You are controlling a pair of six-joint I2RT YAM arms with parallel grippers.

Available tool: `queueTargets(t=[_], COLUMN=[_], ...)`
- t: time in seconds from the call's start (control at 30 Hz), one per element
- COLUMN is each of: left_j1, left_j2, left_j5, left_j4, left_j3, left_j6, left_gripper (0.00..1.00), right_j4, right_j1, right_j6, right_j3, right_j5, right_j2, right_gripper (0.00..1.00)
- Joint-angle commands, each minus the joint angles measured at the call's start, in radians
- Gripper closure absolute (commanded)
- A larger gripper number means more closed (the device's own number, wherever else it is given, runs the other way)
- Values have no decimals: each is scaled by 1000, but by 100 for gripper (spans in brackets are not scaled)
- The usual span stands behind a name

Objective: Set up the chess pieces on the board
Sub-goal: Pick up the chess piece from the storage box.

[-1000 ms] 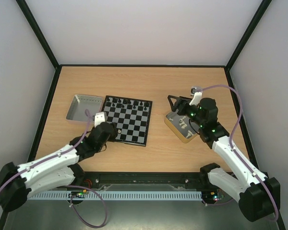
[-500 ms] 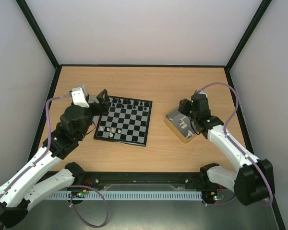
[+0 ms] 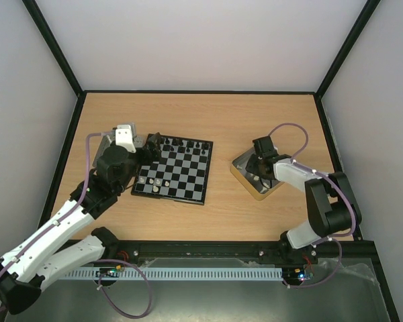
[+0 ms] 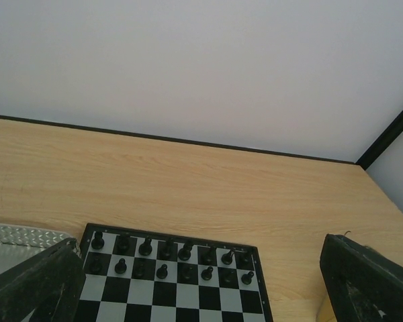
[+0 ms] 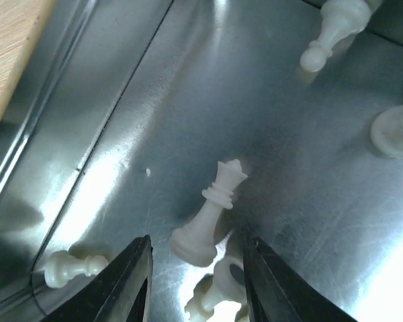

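The board [image 3: 173, 172] lies flat on the worktop [image 3: 208, 117]. Black pieces [image 4: 162, 253] fill its two far rows. A few white chess pieces [image 3: 154, 182] stand at the board's near left corner, in the two rows closest to the arms.

The left end effector [image 3: 151, 142] hangs above the board's far left corner. In the left wrist view its two fingers [image 4: 33, 285] sit at the bottom corners of the picture, spread wide apart with nothing between them, so it is released. A grey tray [image 4: 13, 236] lies just left of the board, mostly covered by the left arm in the overhead view.

Right of the board, apart from it, sits a gold-sided tin [image 3: 245, 186]. The right end effector [image 5: 196, 240] reaches down into this tin. Its fingers [image 5: 131, 282] stand spread on either side of a white queen [image 5: 211, 218] that leans over on the tin's shiny floor. The jaws straddle the queen's base with a gap on each side, released, not gripping it. More white pieces lie loose in the tin: a pawn [image 5: 70, 267] on its side by the tin wall, a taller piece [image 5: 332, 33] and a round-based one [image 5: 393, 131] further off. A small heap [image 5: 215, 298] lies just below the queen's base.
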Motion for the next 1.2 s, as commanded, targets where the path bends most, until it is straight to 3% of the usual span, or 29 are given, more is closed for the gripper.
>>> queueTargets(t=[0.0, 0.23, 0.67, 0.9, 1.03, 1.17], left_j1=[13, 25, 31, 31, 31, 32], left_j2=[0, -3, -1, 3, 5, 6], left_j5=[31, 47, 59, 63, 66, 68], left_j4=[30, 26, 23, 23, 23, 23], left_j3=[-6, -10, -14, -16, -16, -18], left_j6=[23, 15, 2, -2, -4, -5], left_gripper=[3, 3, 2, 2, 2, 2], right_j4=[-31, -31, -38, -98, -111, -94], right_j1=[0, 3, 16, 26, 35, 39], right_j6=[-1, -9, -84, -78, -57, -47], right_j3=[68, 92, 107, 118, 104, 91], right_j5=[13, 48, 91, 150, 150, 128], right_j2=[55, 129, 186, 157, 142, 143], right_gripper=[63, 65, 90, 70, 71, 82])
